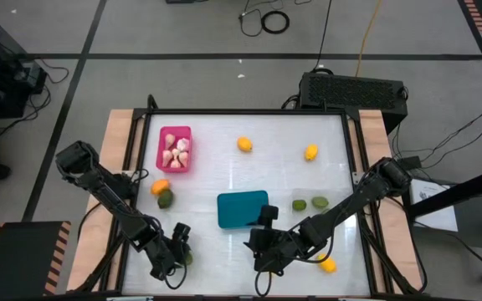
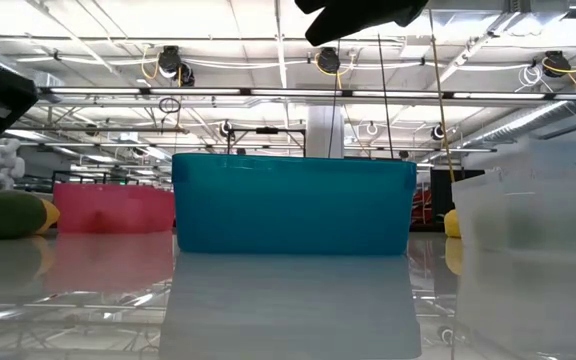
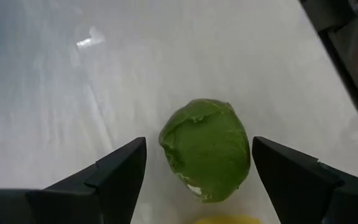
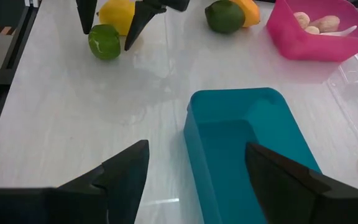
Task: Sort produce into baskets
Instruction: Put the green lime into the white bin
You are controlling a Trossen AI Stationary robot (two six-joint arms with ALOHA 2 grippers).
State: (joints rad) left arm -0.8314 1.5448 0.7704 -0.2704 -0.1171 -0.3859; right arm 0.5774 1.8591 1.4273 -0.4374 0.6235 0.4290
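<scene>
Between the left pincer's [image 3: 194, 180] wide-spread fingers sits a green fruit [image 3: 206, 149], ungripped.

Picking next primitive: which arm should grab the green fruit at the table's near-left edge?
Left. The left gripper is open around that green fruit; the right gripper hangs open over the teal bin.

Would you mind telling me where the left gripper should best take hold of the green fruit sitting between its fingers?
Grip the green fruit across its widest middle, coming from above. The left gripper is open with a finger on each side, and a yellow fruit lies close beside it, so closing straight in looks cleanest.
</scene>
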